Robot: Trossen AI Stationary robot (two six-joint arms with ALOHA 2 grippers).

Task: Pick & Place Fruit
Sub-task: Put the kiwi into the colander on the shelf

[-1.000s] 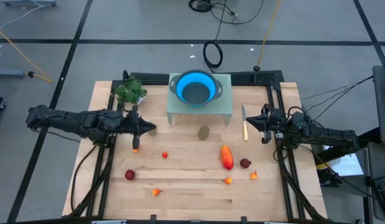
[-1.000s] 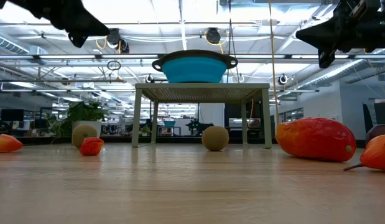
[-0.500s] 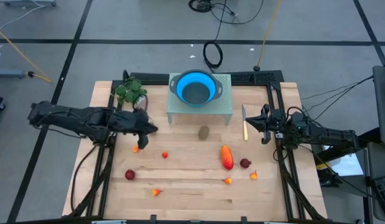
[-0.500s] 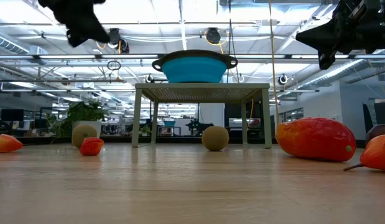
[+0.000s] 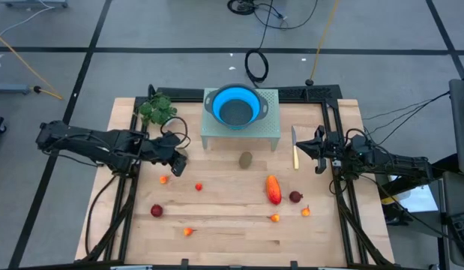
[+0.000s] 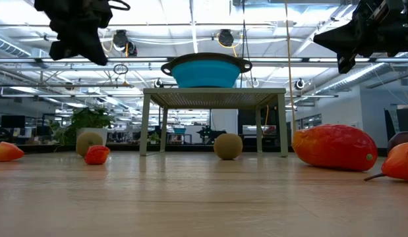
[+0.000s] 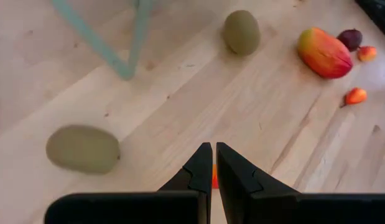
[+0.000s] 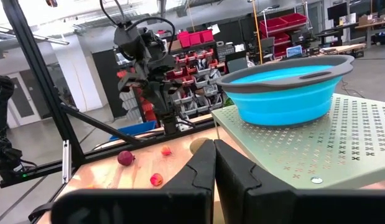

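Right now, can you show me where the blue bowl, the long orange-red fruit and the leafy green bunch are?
blue bowl [image 5: 235, 106]: high view, on its inner floor.
long orange-red fruit [image 5: 273, 189]: high view, on its middle.
leafy green bunch [image 5: 157, 109]: high view, on its leaves.

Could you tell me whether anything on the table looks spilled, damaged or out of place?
Nothing stands out. The blue bowl sits upright on its stand, and the fruit pieces, such as the orange-red piece, lie scattered but intact on the table.
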